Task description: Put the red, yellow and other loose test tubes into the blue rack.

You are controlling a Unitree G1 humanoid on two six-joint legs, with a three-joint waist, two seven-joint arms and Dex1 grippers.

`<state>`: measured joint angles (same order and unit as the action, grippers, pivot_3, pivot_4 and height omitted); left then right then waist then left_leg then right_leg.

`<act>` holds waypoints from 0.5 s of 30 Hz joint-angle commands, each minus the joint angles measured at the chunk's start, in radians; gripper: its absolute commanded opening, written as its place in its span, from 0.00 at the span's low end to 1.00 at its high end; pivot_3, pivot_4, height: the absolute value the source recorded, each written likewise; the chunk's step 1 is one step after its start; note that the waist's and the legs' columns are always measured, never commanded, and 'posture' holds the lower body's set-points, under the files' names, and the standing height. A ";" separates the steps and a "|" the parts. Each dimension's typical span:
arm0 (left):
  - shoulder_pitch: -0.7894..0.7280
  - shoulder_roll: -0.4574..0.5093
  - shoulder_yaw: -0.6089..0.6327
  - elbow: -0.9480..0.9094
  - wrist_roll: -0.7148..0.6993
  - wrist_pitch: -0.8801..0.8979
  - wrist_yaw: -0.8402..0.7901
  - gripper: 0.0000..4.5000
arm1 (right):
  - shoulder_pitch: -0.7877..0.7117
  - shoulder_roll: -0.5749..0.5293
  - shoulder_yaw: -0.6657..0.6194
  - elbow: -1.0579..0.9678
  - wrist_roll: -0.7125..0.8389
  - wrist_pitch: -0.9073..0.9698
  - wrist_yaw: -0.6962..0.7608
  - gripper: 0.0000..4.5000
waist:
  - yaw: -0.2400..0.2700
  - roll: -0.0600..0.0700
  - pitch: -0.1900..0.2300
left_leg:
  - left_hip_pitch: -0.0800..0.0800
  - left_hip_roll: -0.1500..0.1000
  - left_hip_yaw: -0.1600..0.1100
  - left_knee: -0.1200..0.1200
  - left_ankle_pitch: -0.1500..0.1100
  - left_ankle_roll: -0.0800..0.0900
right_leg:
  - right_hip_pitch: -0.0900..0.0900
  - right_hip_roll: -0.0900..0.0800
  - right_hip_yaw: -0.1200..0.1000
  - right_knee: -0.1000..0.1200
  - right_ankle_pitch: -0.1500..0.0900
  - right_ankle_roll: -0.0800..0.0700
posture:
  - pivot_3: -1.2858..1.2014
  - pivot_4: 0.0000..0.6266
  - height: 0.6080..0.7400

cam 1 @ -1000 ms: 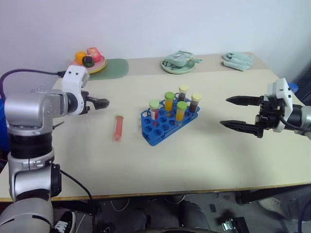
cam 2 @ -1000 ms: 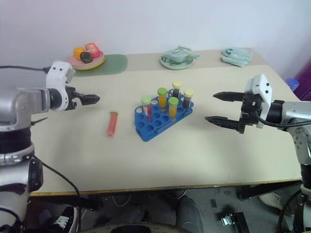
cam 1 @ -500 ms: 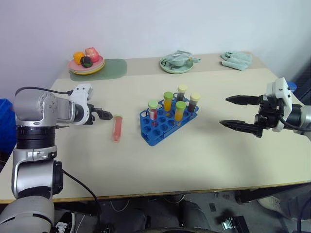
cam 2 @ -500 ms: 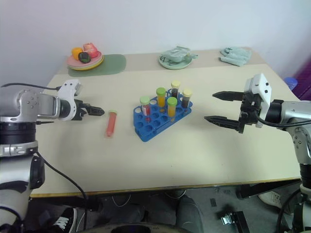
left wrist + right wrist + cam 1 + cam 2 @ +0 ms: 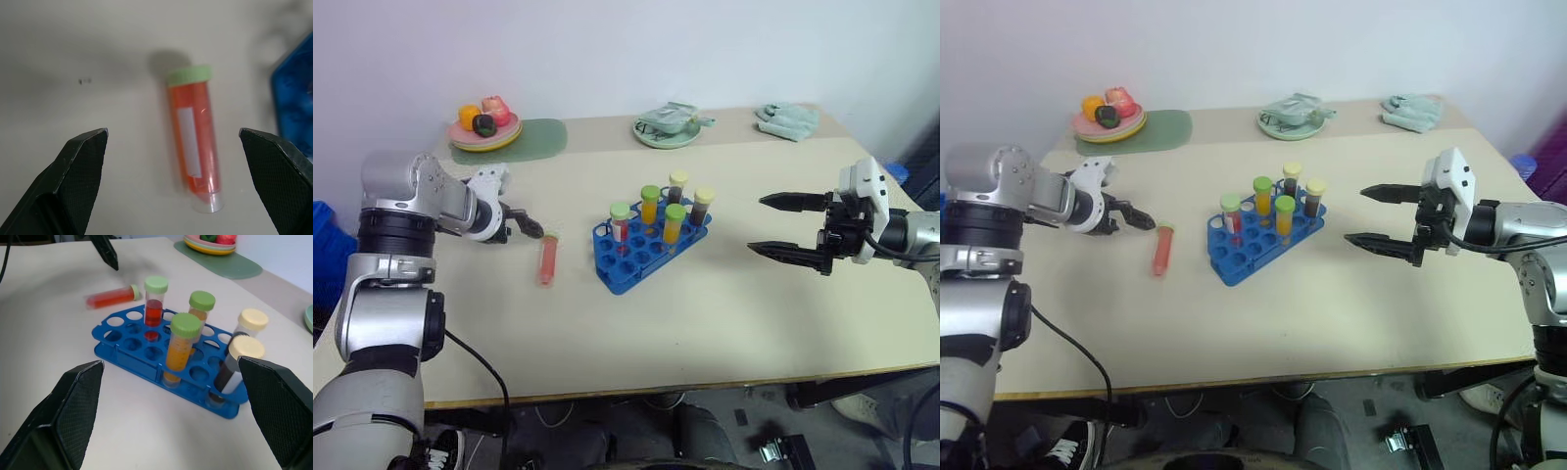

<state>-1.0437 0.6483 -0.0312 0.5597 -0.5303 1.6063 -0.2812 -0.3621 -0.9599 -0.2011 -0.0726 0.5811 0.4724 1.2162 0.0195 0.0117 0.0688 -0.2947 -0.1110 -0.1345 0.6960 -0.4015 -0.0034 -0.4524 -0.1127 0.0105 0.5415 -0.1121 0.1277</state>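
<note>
Pale worktop [image 5: 724, 323] against a plain white wall; plates and a folded cloth along the far edge.

Item 1: blue rack [image 5: 641, 257], mid-worktop, set at an angle. Five capped tubes stand upright in it: one red, two orange-yellow, two dark. Many holes free.

Item 2: loose red test tube [image 5: 193, 142], lying flat on the worktop just beside the rack, on the robot's left, green cap pointing away from the robot. Apart from the rack, not touching it.

Item 3: left gripper [image 5: 538, 230], jaws wide, tilted down near the cap end of the loose tube, holding nothing. In the left wrist view the tube lies between the two fingers.

Item 4: right gripper [image 5: 783, 225], jaws wide, empty, held well clear of the rack on its other side.

Risks, judged: the round tube may roll off when the jaws close; a grip near the cap could tip it, making an upright entry into a hole awkward.

Markings: a blank white label strip on the loose tube; no readable writing.
</note>
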 commanded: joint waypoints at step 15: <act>-0.035 -0.055 -0.098 0.113 0.023 0.008 -0.057 0.98 | -0.001 0.008 -0.026 -0.024 -0.003 -0.016 -0.009 1.00 | -0.009 0.000 0.000 | 0.000 0.000 0.001 0.000 0.000 0.000 | -0.001 0.000 0.000 0.000 0.000 0.000 | 0.52 0.00 1.00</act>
<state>-1.0780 0.5779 -0.1302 0.6894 -0.5035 1.6064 -0.3363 -0.3611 -0.9536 -0.2011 -0.0732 0.5720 0.4726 1.2106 0.0107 0.0116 0.0687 -0.2952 -0.1113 -0.1339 0.6961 -0.4015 -0.0034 -0.4531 -0.1129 0.0106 0.5414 -0.1121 0.1277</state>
